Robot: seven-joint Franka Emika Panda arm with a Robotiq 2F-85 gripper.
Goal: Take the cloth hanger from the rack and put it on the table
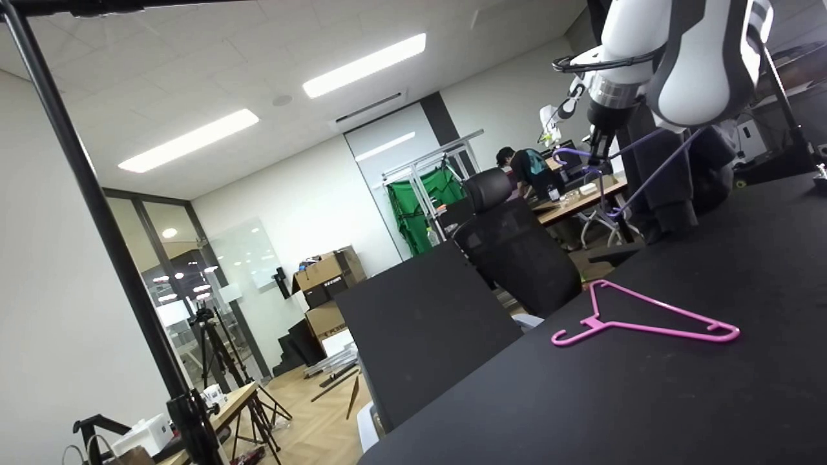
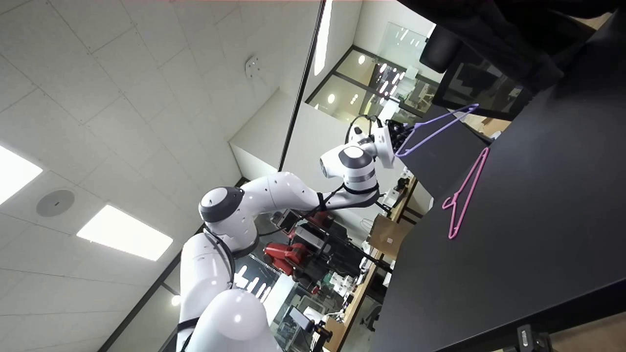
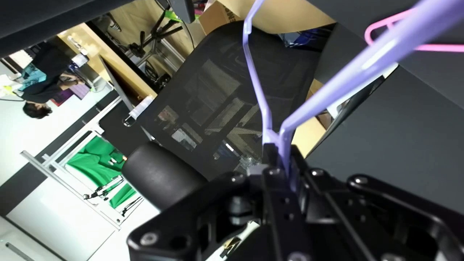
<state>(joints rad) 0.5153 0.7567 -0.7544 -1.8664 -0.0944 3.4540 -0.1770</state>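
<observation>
The purple cloth hanger (image 1: 663, 166) is held in the air by my gripper (image 1: 598, 157), near the table's edge. It shows in an exterior view (image 2: 435, 135), tilted, with its far end reaching away from the gripper (image 2: 407, 131). In the wrist view the fingertips (image 3: 280, 154) are shut on the hanger (image 3: 362, 67) near its neck; part of it is hidden between the fingers. The black table (image 1: 581, 400) shows in both exterior views (image 2: 513, 244). The hanger is apart from its top; I cannot tell whether it is over the table or just past its edge.
A bright pink hanger (image 1: 665, 332) lies on the table near the edge, below the purple one (image 2: 468, 195). A black mesh chair (image 1: 517, 239) and a dark panel (image 1: 426, 329) stand beside the table. A black pole (image 1: 97, 194) rises nearby. Dark clothing (image 2: 508, 44) is close to the table.
</observation>
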